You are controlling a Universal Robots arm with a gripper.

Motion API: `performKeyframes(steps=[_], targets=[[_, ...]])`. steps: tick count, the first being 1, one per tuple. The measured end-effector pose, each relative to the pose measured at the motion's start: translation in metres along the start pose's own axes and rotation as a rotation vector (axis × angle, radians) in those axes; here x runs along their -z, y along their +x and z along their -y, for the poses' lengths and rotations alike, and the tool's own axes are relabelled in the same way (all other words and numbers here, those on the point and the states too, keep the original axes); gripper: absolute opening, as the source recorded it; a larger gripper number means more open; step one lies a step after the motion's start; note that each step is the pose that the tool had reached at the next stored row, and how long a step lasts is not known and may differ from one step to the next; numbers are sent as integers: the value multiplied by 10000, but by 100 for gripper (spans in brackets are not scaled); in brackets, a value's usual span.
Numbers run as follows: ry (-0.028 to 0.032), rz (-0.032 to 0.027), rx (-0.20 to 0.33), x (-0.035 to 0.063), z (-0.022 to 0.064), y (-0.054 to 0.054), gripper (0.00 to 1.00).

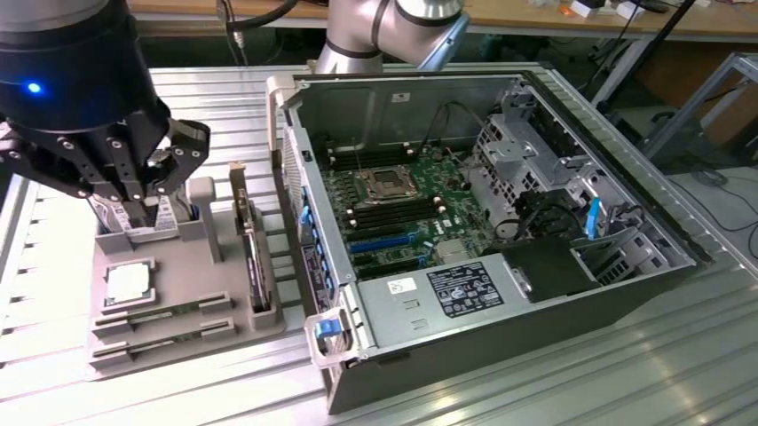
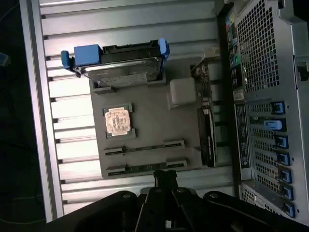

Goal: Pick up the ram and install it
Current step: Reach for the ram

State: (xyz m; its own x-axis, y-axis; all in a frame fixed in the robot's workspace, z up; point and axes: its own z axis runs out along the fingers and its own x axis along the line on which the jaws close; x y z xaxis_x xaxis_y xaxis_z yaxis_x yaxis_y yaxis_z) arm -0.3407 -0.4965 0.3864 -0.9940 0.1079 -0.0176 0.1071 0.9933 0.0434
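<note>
Two ram sticks (image 1: 162, 311) (image 1: 162, 335) lie edge-up in parallel slots at the near end of the grey holder tray (image 1: 195, 266). In the wrist view they show as thin green strips (image 2: 145, 148) (image 2: 145, 168). My gripper (image 1: 140, 197) hangs high over the far end of the tray, fingers pointing down. Seen from the wrist, the gripper (image 2: 165, 176) is shut with nothing between its fingertips and appears just past the tray's edge beside the nearer ram stick, well above it.
The tray also holds a processor chip (image 2: 118, 121), a hard drive with blue rails (image 2: 120, 67) and a dark upright expansion card (image 1: 251, 257). The open computer case (image 1: 474, 204) lies to the exterior view's right, its motherboard memory slots (image 1: 397, 213) exposed.
</note>
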Motion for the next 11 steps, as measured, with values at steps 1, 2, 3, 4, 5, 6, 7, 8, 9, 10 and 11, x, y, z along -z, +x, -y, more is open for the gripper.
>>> performKeyframes(steps=[1,2,3,4,5,6,7,8,9,10,11], targets=[[3,-19,0,5,128,-14,11],[4,-29,-2,7,188,-21,11],[5,-35,-4,8,228,-25,11],[6,-36,-4,8,230,-25,11],[5,-36,-5,8,230,-25,11],[5,-36,-5,8,230,-25,11],[5,-36,-4,7,230,-25,11],[6,-54,-5,-31,232,-24,11],[10,-69,-6,-45,232,-24,11],[11,-80,-11,-46,233,-24,11],[15,-121,-79,-47,233,-25,11]])
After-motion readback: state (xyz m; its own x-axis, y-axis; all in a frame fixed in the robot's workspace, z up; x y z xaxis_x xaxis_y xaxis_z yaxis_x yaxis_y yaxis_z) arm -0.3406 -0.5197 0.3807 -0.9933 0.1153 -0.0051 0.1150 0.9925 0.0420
